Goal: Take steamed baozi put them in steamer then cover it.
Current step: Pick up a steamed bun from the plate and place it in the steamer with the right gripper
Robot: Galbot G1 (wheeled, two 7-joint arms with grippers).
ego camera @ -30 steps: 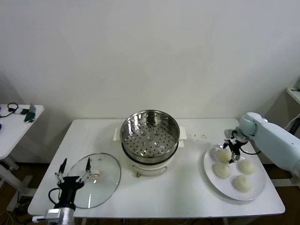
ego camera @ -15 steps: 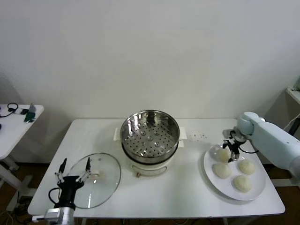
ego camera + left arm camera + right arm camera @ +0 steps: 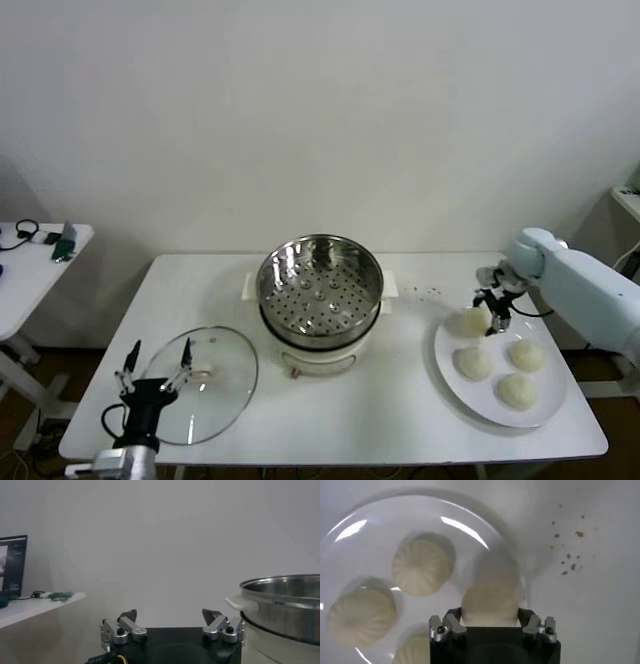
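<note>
A plain, bare white wall [image 3: 320,120] filled the background. Before it stood a rectangular white worktop [image 3: 400,400], its far edge close to the wall. A second white side table [image 3: 25,270] stood beyond the worktop's left edge, with dark floor [image 3: 30,400] between them.

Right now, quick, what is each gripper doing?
Left gripper: open, holding nothing, above the glass lid.
Right gripper: shut on a bun, at the plate.
</note>
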